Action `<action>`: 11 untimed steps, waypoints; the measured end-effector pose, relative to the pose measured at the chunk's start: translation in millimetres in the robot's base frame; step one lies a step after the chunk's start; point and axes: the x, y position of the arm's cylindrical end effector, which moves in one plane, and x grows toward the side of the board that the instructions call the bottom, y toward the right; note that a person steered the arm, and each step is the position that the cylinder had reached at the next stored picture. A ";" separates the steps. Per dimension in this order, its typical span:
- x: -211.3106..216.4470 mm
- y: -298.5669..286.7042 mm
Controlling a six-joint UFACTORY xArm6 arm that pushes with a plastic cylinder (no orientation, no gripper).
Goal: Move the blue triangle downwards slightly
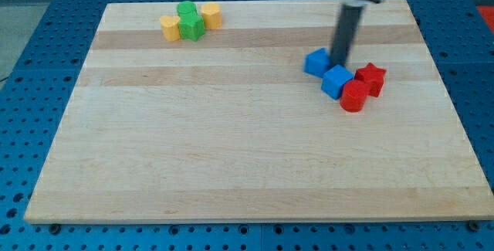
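Two blue blocks sit right of the board's middle. The upper-left one (316, 62) looks like the blue triangle; the lower-right one (336, 81) is a blue cube. They touch. My tip (339, 62) rests between them, just right of the triangle and above the cube. A red cylinder (354, 96) and a red star-like block (371, 78) lie against the cube's right side.
A cluster at the view's top left holds a yellow block (170, 28), two green blocks (189, 20) and another yellow block (211, 15). The wooden board (231, 143) lies on a blue perforated table.
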 end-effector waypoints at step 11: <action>3.2 134.6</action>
